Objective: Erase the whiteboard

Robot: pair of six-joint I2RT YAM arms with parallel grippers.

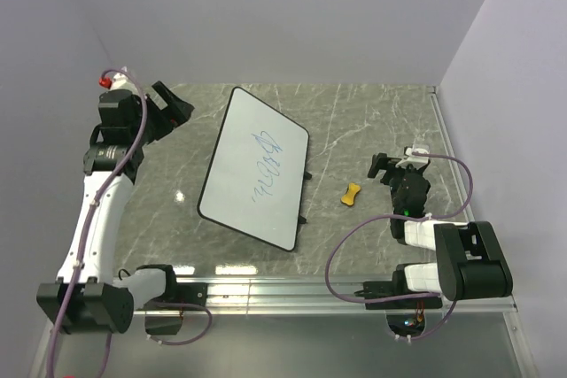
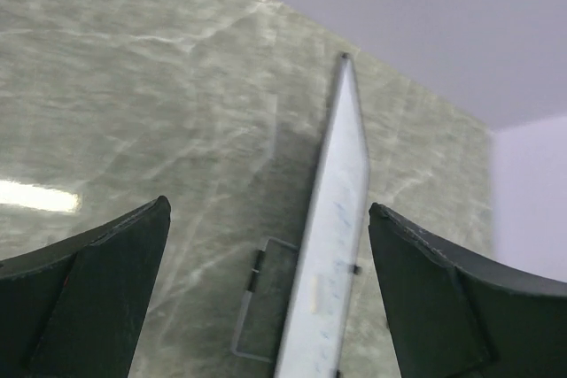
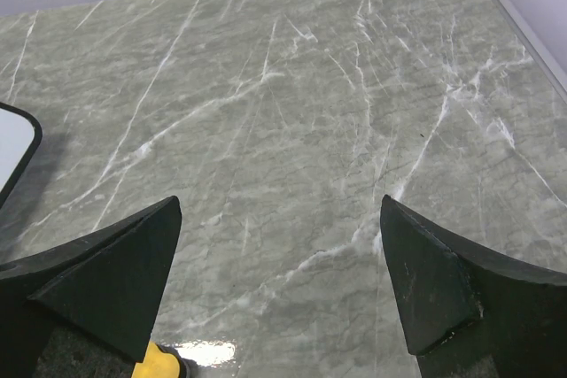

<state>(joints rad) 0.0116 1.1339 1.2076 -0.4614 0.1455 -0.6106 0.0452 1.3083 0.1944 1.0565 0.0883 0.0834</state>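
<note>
The whiteboard (image 1: 252, 165) lies propped at a slant on the grey marble table, white with a thin black rim and blue scribbles in its middle. In the left wrist view it shows edge-on (image 2: 332, 245); a corner shows in the right wrist view (image 3: 13, 143). The small yellow bone-shaped eraser (image 1: 352, 194) lies on the table right of the board; a bit of it shows in the right wrist view (image 3: 158, 364). My left gripper (image 1: 173, 108) is open and empty, left of the board's far corner. My right gripper (image 1: 390, 165) is open and empty, just right of the eraser.
The board's wire stand is behind it, and small black feet (image 1: 306, 196) stick out on its right edge. Lilac walls close the table at the back and right. A metal rail (image 1: 292, 289) runs along the near edge.
</note>
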